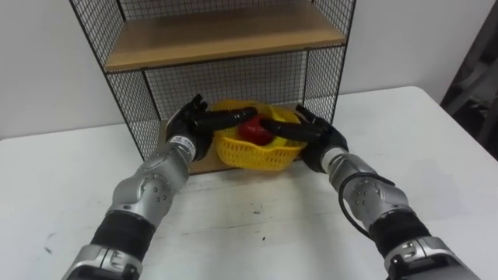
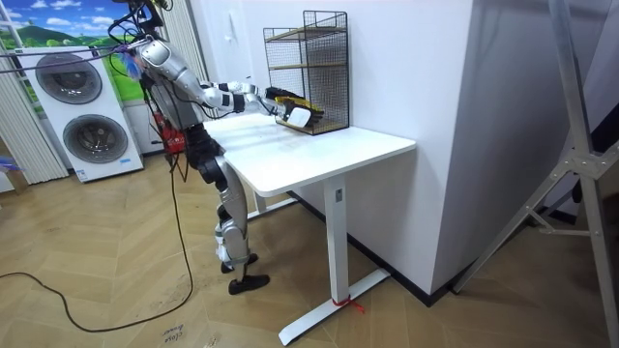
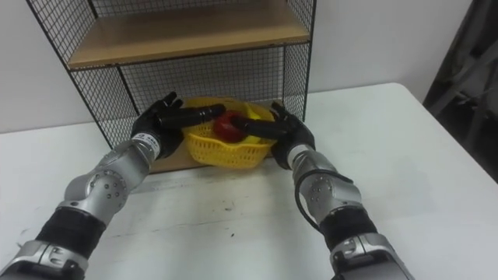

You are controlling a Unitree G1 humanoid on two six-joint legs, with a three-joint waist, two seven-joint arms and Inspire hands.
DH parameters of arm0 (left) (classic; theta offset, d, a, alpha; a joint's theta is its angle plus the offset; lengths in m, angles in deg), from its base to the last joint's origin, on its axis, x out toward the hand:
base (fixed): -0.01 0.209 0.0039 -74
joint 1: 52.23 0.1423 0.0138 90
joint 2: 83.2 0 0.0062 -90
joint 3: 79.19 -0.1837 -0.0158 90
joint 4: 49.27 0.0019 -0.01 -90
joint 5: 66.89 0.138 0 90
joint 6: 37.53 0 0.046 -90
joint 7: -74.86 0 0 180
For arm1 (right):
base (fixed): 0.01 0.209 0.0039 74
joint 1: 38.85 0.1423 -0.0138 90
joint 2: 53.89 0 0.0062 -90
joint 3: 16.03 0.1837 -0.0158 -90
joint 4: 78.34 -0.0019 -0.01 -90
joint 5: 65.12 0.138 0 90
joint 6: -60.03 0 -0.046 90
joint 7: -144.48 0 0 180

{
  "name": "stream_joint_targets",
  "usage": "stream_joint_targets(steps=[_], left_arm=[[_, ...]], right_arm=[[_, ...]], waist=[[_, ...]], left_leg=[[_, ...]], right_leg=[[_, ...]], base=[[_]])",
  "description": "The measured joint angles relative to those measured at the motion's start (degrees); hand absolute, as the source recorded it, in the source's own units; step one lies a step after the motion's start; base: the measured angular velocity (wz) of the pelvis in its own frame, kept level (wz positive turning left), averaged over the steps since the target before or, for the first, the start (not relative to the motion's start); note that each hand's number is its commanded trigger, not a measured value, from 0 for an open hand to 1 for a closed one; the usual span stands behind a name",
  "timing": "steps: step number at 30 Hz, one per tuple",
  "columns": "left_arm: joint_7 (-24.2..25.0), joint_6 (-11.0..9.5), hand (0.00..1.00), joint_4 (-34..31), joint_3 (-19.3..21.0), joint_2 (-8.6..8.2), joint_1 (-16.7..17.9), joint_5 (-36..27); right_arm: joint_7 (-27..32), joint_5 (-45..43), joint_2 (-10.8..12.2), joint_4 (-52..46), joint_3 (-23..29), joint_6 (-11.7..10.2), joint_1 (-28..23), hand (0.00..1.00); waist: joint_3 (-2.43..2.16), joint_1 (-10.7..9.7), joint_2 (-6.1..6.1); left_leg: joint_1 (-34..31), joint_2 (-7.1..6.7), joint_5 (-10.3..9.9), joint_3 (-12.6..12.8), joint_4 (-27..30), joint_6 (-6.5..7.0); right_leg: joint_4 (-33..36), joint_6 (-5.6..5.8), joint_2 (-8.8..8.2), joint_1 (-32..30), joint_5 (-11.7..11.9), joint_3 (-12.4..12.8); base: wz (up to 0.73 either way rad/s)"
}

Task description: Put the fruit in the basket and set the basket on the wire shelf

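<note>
A yellow plastic basket [image 1: 258, 156] with a red fruit [image 1: 252, 131] in it is held tilted just above the bottom board of the black wire shelf [image 1: 226, 35], at its open front. My left hand [image 1: 185, 124] is open at the basket's left side and my right hand [image 1: 317, 138] at its right side. Dark fingers [image 1: 226, 118] of each hand reach over the rim while the rest stand up beside the basket. In the room view I stand at the table's long side with both arms stretched out to the basket [image 2: 295, 114] in the shelf [image 2: 308, 68].
The shelf stands at the back of a white table [image 1: 233, 225], against a white wall. Its upper wooden board [image 1: 233, 39] hangs close above the basket. Mesh walls close the shelf's sides and back. Washing machines [image 2: 73, 106] stand behind me.
</note>
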Motion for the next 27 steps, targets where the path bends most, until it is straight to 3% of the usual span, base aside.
stream_joint_targets(steps=[3,11,15,27], left_arm=[[0.45,-0.04,0.00,-0.01,2.09,0.01,-0.01,0.10],[-0.08,-0.09,0.00,-0.14,5.76,0.33,-0.02,0.68],[-0.47,-0.06,0.00,-0.87,6.05,1.21,-0.02,2.28],[-1.00,0.25,0.00,-4.30,6.38,1.38,-0.10,2.52]], right_arm=[[-0.24,0.02,-0.10,-1.14,2.12,0.00,0.00,0.00],[-0.14,-2.44,-0.59,-5.49,2.53,0.05,0.01,0.00],[-0.05,-2.80,-1.06,-7.01,2.65,0.55,0.01,0.00],[0.24,-4.01,-1.70,-11.38,4.30,2.07,0.12,0.00]], waist=[[-0.41,0.00,-0.43],[-0.80,0.31,-0.94],[-0.83,0.68,-0.94],[-0.85,1.46,-0.90]], left_leg=[[0.11,0.04,-0.01,0.15,-0.07,-0.01],[0.53,0.09,-0.04,0.31,-0.12,-0.07],[0.25,0.09,0.01,0.30,-0.12,-0.03],[-0.35,0.07,0.09,0.26,-0.20,-0.15]], right_leg=[[0.06,-0.02,0.02,-0.02,-0.01,0.02],[0.06,-0.07,0.09,-0.07,0.01,0.08],[0.23,-0.11,0.11,-0.51,0.03,0.20],[0.99,-0.41,0.07,-1.38,-0.32,0.19]], base=[[-0.02],[0.00],[0.00],[0.00]])
